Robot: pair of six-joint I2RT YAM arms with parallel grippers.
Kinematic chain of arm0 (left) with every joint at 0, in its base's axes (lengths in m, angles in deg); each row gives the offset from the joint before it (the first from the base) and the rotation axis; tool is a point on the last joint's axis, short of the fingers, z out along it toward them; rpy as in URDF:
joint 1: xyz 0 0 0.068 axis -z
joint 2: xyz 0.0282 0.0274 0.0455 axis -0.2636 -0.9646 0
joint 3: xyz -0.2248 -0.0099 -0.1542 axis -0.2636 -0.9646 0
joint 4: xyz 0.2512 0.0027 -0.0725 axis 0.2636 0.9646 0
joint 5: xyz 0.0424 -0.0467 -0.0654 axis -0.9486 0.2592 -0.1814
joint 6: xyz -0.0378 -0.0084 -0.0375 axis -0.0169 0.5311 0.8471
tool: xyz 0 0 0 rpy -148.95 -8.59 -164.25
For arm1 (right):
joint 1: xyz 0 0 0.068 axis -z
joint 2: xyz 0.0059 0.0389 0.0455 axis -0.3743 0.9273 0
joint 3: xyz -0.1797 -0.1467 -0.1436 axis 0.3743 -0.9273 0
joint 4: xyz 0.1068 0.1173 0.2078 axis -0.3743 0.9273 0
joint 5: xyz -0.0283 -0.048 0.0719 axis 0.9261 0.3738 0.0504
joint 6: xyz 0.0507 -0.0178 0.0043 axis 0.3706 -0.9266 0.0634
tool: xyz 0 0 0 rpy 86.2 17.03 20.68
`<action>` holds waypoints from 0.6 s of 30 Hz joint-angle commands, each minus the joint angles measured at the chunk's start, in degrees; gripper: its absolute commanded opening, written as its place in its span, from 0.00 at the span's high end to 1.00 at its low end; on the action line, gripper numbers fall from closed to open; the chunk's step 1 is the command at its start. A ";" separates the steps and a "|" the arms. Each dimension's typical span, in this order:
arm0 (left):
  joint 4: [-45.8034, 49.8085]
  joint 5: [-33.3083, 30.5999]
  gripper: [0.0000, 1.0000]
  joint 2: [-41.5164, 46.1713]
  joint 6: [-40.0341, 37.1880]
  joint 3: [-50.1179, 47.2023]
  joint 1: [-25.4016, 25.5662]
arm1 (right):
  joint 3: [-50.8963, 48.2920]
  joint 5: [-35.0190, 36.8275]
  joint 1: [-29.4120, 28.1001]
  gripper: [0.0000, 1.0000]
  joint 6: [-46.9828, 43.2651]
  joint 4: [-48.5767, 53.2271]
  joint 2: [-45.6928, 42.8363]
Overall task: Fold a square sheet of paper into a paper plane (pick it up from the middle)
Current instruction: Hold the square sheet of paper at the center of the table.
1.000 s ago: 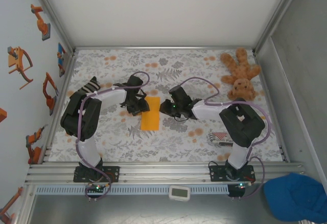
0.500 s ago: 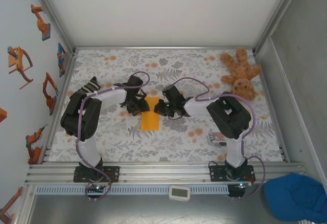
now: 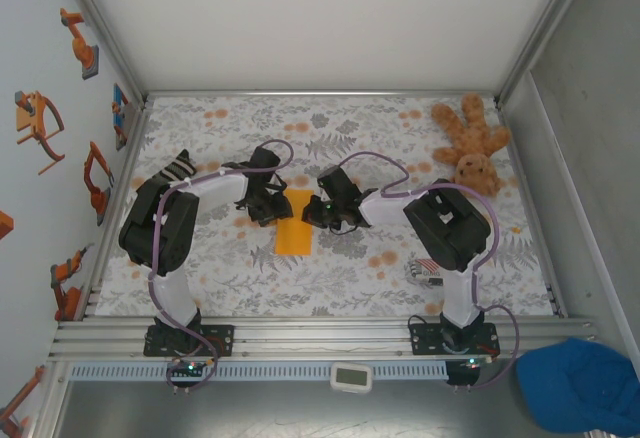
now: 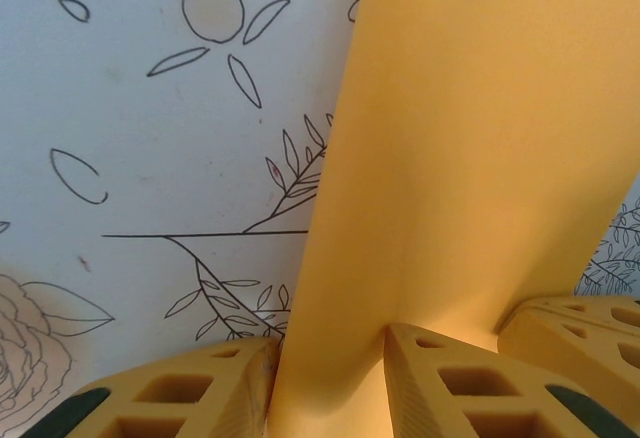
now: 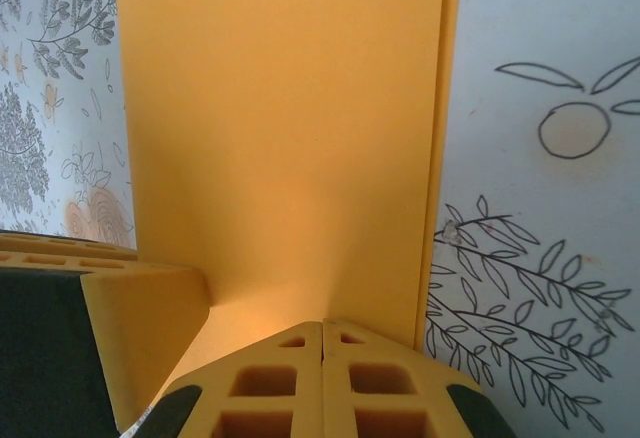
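Altogether one orange sheet [image 3: 294, 223], left pincer [image 4: 325, 378] straddling its edge, right pincer [image 5: 321, 368] pressed together

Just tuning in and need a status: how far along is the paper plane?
Done: the orange sheet is folded to a narrow rectangle, a doubled edge visible in the right wrist view. In hand: the left pincer straddles one side of the sheet; the right pincer, shut, presses at the opposite side. Left: no pointed nose or wings yet.
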 commanded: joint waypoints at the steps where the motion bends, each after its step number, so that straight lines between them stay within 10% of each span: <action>1: 0.81 -5.15 0.63 -6.50 -1.96 -3.29 0.20 | -1.08 3.18 -0.39 1.00 -1.71 8.23 3.91; 12: 3.55 -8.57 0.57 13.25 -1.87 0.77 -2.41 | -1.55 2.51 0.59 1.00 -8.42 10.67 7.92; 18: -3.62 7.37 0.67 14.56 -1.75 -1.69 -3.16 | -0.38 -1.28 2.68 1.00 -13.60 12.56 9.67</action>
